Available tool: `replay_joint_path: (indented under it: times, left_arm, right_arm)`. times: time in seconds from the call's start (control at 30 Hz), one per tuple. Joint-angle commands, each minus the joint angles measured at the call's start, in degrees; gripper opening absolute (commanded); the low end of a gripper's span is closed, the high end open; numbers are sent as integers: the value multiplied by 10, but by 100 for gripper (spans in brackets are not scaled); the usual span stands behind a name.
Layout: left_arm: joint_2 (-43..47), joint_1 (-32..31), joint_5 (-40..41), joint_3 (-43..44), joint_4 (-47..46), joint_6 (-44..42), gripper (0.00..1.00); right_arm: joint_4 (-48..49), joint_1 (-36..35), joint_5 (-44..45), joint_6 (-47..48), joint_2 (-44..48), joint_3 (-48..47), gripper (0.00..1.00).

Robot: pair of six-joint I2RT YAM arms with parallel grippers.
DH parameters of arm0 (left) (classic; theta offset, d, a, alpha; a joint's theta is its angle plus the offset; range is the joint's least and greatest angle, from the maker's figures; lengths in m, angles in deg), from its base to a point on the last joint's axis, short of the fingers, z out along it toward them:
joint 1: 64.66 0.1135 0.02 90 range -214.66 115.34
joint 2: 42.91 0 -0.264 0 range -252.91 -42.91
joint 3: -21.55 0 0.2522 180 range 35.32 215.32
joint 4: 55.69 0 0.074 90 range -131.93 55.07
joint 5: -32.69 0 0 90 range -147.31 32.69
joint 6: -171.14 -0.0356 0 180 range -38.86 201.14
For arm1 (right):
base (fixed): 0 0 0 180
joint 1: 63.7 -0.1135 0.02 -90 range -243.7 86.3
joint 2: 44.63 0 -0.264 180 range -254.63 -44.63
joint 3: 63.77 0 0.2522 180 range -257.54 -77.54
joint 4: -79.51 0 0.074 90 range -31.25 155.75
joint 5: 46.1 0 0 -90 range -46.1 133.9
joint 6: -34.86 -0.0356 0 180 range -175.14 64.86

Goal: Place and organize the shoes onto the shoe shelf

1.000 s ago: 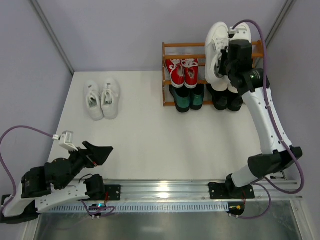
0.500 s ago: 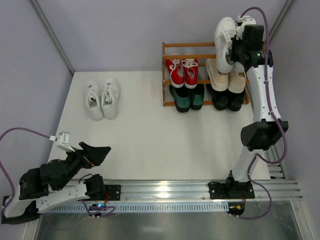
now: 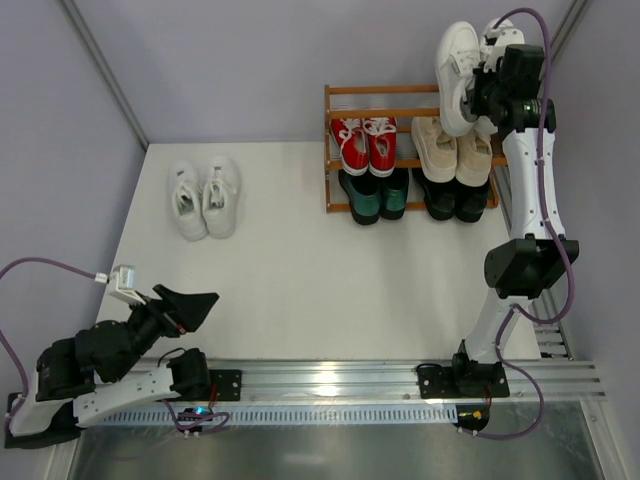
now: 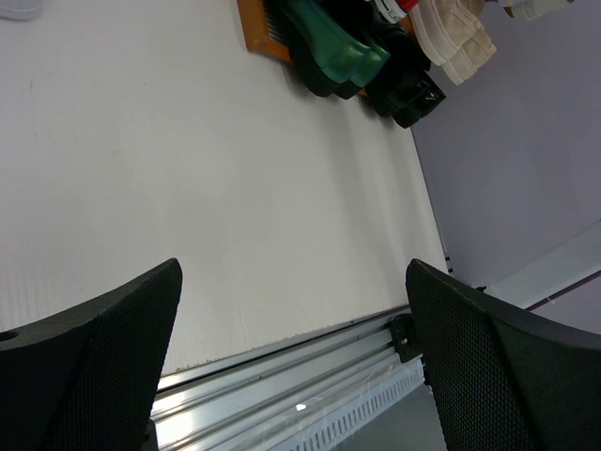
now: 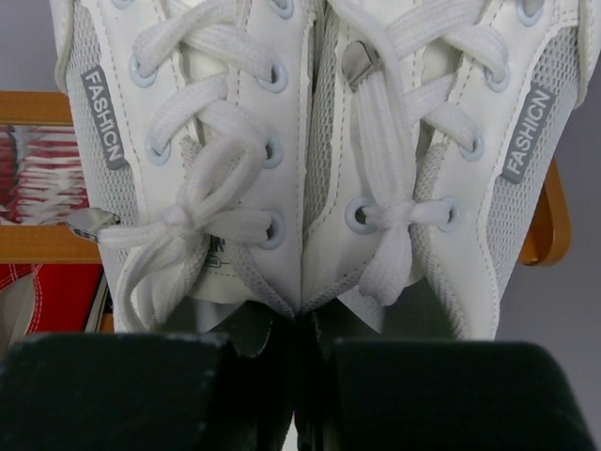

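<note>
My right gripper [image 3: 478, 92] is shut on a pair of white lace-up sneakers [image 3: 457, 72], pinching their inner collars together [image 5: 305, 282], and holds them high over the right end of the orange-brown shoe shelf [image 3: 345, 103]. On the shelf stand red sneakers [image 3: 364, 143], cream shoes [image 3: 448, 148], dark green loafers [image 3: 377, 195] and black loafers [image 3: 450, 200]. A second white sneaker pair [image 3: 205, 197] lies on the table at far left. My left gripper [image 3: 195, 308] is open and empty, low at the near left edge.
The white table [image 3: 300, 280] ends at a metal rail [image 3: 330, 380] along the near edge. Grey walls close in behind the shelf and on both sides. The shelf's top tier bar [image 5: 28, 108] shows behind the held sneakers.
My right arm has carried the white sneaker pair away and right, from in front of the cream shoes to above the shelf's top right. The left arm barely moved.
</note>
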Motion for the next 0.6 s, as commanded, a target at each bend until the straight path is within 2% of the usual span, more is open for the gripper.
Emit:
replay_joint_path:
  times: [0.0,0.4,0.47,0.5,0.57]
  left_arm:
    - [9,1,24,13,5,-3,100]
    - [14,1,29,14,11,-3,100]
    - [14,1,30,15,13,-3,100]
    - [15,1,30,14,13,-3,100]
    - [14,1,32,14,13,-2,100]
  right_arm:
    - [113,6,-12,0,10,-42,4]
    - [114,6,-25,-27,-14,-44,6]
    - [114,6,-23,-30,-14,-44,21]
    - [114,6,-20,-30,-13,-43,34]
    - [114,6,-20,-34,-10,-42,42]
